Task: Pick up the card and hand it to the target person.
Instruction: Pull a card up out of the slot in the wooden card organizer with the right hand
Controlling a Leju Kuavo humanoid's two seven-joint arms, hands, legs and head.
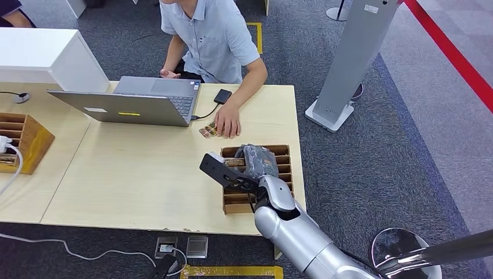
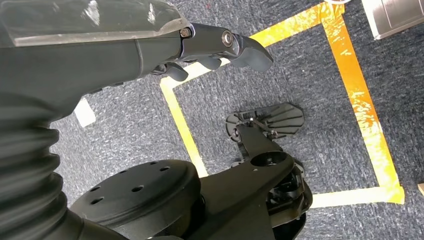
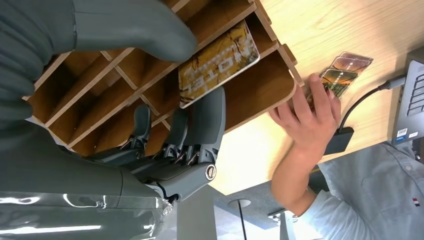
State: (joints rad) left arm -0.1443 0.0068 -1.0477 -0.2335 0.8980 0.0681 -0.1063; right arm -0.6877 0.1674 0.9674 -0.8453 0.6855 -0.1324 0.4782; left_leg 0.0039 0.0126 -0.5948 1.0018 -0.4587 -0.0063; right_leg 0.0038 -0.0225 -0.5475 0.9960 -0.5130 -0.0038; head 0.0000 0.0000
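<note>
A brown and gold card [image 3: 218,62] printed "HOTEL" stands out of a slot of the wooden card rack [image 3: 260,85], pinched between the thumb and fingers [image 3: 207,117] of my right hand [image 3: 150,75]. From the head view, my right hand [image 1: 256,160] sits over the far end of the rack [image 1: 232,200] at the table's right edge. The seated person [image 1: 212,35] in a light blue shirt rests a hand [image 1: 228,122] on two cards [image 1: 207,132] lying just beyond the rack. My left hand [image 2: 215,47] hangs above the floor, holding nothing.
An open grey laptop [image 1: 139,102] and a black device [image 1: 222,96] on a cable lie on the wooden table [image 1: 134,174]. A second wooden rack [image 1: 23,139] stands at the left edge. A grey stand [image 1: 349,64] rises on the carpet to the right.
</note>
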